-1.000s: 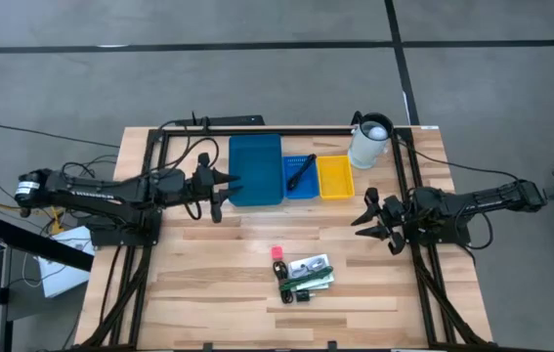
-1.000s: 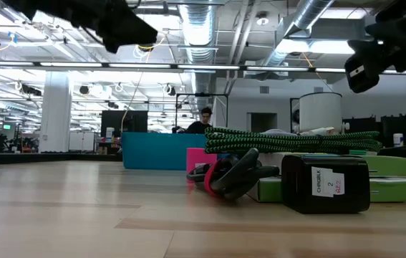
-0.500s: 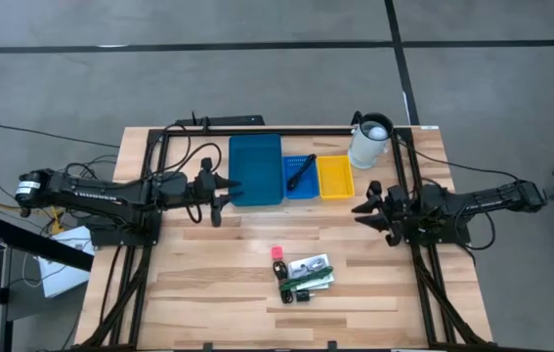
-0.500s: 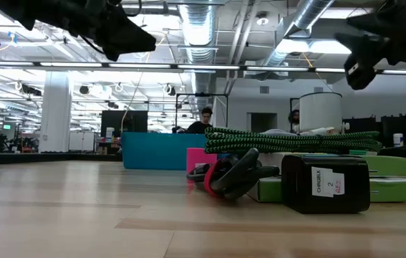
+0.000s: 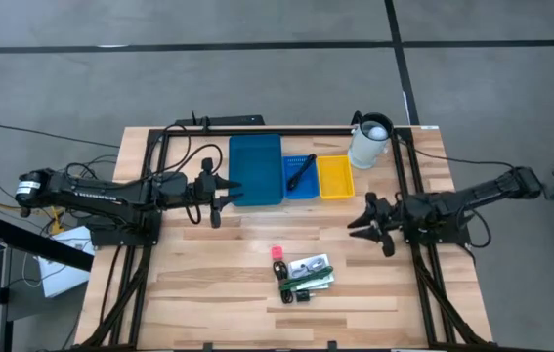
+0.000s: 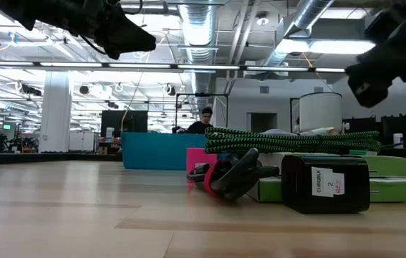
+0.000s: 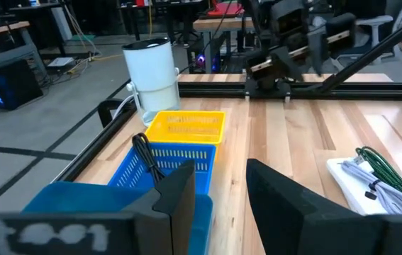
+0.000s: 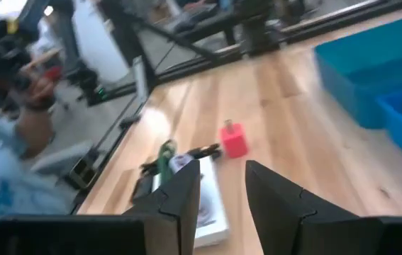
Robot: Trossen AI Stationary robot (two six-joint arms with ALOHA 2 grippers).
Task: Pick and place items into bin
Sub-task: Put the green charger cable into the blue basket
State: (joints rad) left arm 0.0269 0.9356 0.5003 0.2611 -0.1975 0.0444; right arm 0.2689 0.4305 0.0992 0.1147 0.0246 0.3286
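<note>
Reaching in from the counter's (image 5: pixel 198 284) right edge, the right arm lies low and nearly level, its hand (image 5: pixel 362 223) pointing toward the counter's middle. Its two fingers (image 8: pixel 179 205) stand a little apart with nothing between them. The left arm stretches in from the left side, its hand (image 5: pixel 220 189) just beside the large blue bin (image 5: pixel 255 168), fingers (image 7: pixel 179 202) likewise parted and empty.

The items sit in a small heap on the near half of the counter, well apart from both hands: a pink-red piece (image 5: pixel 277 252) at the heap's far-left corner, then a white card (image 5: pixel 308 266), a green braided cord and a black block (image 5: pixel 286 291) close together. From the right wrist the pink-red piece (image 8: pixel 234 139) lies ahead of the fingers, with the rest of the heap beside it. A bundled black cable (image 5: pixel 301 173) already rests in the small blue basket (image 5: pixel 292 186), between the large bin and a yellow basket (image 5: pixel 335 177). A white jug (image 5: pixel 368 141) stands at the far right corner.

Compared with a second ago, the right hand has pulled slightly toward the near side after swinging up toward the yellow basket, and its fingers have closed a little. The left hand has stayed beside the large bin and holds the same gap. The heap has not moved
</note>
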